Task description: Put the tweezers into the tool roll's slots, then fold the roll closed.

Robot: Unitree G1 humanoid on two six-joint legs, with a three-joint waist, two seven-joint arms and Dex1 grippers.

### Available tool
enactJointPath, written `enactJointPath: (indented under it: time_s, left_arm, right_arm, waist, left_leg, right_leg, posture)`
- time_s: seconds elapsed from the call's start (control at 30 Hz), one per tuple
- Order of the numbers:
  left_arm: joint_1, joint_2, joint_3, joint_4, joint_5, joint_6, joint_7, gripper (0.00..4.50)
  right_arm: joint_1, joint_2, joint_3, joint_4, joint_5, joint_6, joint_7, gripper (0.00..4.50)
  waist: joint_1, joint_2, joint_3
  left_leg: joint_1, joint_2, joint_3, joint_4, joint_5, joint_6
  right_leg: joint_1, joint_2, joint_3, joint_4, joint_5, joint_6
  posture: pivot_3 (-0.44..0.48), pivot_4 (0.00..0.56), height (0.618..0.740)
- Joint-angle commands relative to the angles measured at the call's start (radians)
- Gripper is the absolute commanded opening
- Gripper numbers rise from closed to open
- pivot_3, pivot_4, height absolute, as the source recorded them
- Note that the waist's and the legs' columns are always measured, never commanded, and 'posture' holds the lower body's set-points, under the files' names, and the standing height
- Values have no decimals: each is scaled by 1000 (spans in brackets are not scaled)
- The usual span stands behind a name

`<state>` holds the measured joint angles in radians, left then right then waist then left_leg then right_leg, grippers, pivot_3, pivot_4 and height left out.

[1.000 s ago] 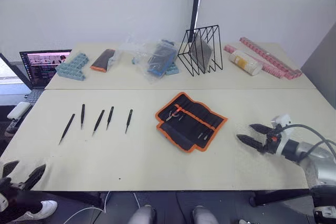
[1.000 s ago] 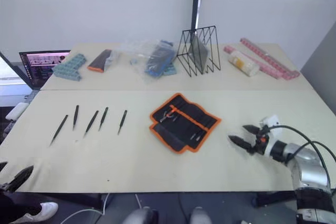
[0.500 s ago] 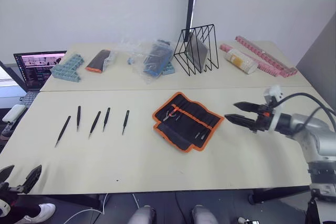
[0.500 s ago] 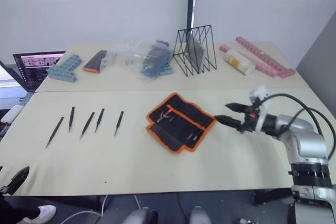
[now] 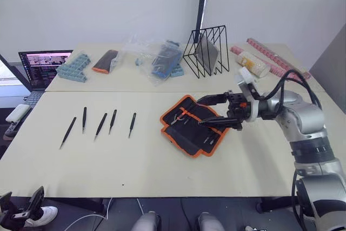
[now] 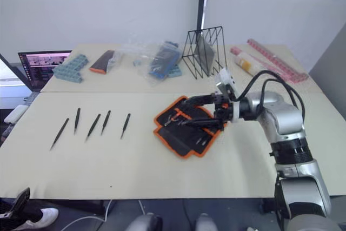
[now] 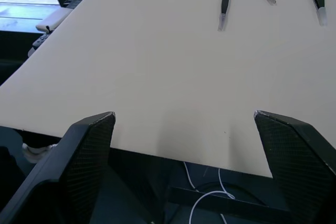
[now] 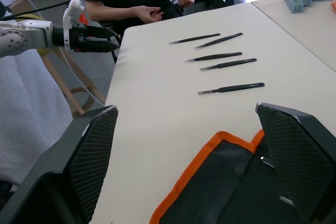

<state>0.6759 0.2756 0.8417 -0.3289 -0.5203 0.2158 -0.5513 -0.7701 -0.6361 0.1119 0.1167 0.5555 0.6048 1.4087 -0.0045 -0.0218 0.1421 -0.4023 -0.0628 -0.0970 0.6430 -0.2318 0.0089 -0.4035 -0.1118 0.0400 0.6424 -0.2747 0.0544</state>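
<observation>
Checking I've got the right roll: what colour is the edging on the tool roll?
Orange edging on the black tool roll, clearest in the left eye view.

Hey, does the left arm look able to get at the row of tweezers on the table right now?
Probably yes. The left gripper hangs open by the near table edge, and the tweezers lie loose on bare tabletop on its side, with nothing between them. The right gripper is over the tool roll, out of the way.

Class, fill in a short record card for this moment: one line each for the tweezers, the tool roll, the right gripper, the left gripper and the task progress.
tweezers: five, loose in a row on the table, left of the roll
tool roll: unfolded flat, near mid-table
right gripper: open, hovering over the roll
left gripper: open, at the table's near edge, holding nothing
task progress: no tweezers in the slots, roll not folded
</observation>
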Motion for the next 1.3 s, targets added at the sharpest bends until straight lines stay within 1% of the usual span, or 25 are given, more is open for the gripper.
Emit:
enactJointPath:
  time_s: [0.03, 0.17, 0.27, 0.5, 0.7, 0.87, 0.93, 1.07, 1.17, 1.3]
  left_arm:
    - [29, -18, 19, -60, -21, -23, 32, 4500]
    - [18, -9, 15, -63, -22, -10, 52, 4500]
    - [-38, 39, 8, -28, -22, 18, 74, 4500]
    - [-275, 216, -56, 126, -4, 92, 90, 4500]
    - [-505, 361, -193, 355, 57, 109, 39, 4500]
    - [-650, 412, -281, 522, 104, 112, 21, 4500]
    - [-691, 418, -313, 567, 123, 101, 11, 4500]
    - [-783, 429, -351, 652, 156, 114, 36, 4500]
    - [-834, 437, -372, 709, 167, 142, 33, 3639]
    - [-875, 440, -354, 763, 146, 186, 30, 2278]
  right_arm:
    - [-35, 21, 2, 19, -14, -50, 23, 4472]
    - [-37, 33, 8, 24, -28, -75, 29, 4472]
    - [-29, 35, 4, 13, -31, -77, 20, 4472]
    - [45, 8, -30, -74, -30, -68, -33, 4472]
    - [146, -36, -84, -197, -7, -42, -101, 4472]
    - [200, -65, -124, -270, 14, -17, -151, 4472]
    - [215, -76, -139, -290, 22, -8, -167, 4472]
    - [238, -91, -158, -322, 40, 10, -195, 4472]
    - [249, -99, -171, -337, 50, 15, -212, 4500]
    - [258, -111, -180, -348, 58, 19, -228, 4500]
  waist:
    - [0, 0, 0]
    - [2, 0, 0]
    - [4, 0, 0]
    - [13, 0, 0]
    - [13, 0, 0]
    - [3, -1, 0]
    - [1, -1, 0]
    - [1, -1, 0]
    - [1, -1, 0]
    - [0, -1, -1]
  left_leg:
    - [0, 0, 0, 0, 0, 0]
    - [0, 0, 0, 0, 0, 0]
    - [0, 0, 0, 0, 0, 0]
    - [1, 0, 0, 0, 1, -2]
    - [2, 0, 0, 0, 1, -2]
    - [2, 0, 0, 0, 1, -2]
    - [1, 0, 0, 0, 1, -2]
    - [1, 0, 0, 0, 1, -2]
    - [2, 0, 0, 0, 1, -2]
    - [2, 0, 0, 0, 1, -2]
  right_leg:
    - [0, 0, 0, 0, 0, 0]
    - [0, 1, -1, 0, 0, 0]
    - [0, 1, -1, 0, 0, 0]
    - [-1, 4, -1, 4, 1, -2]
    - [-2, 4, -1, 5, 1, -2]
    - [-2, 5, -1, 6, 1, -2]
    - [-3, 4, -1, 6, 1, -2]
    - [-3, 4, -1, 6, 1, -2]
    - [-3, 4, -1, 6, 1, -2]
    - [-3, 4, 0, 7, 1, -2]
  posture:
    - [0, 150, 740]
    - [0, 150, 740]
    - [0, 150, 740]
    - [0, 150, 740]
    - [0, 150, 740]
    - [0, 150, 740]
    - [0, 150, 740]
    - [0, 150, 740]
    - [0, 150, 740]
    - [0, 150, 740]
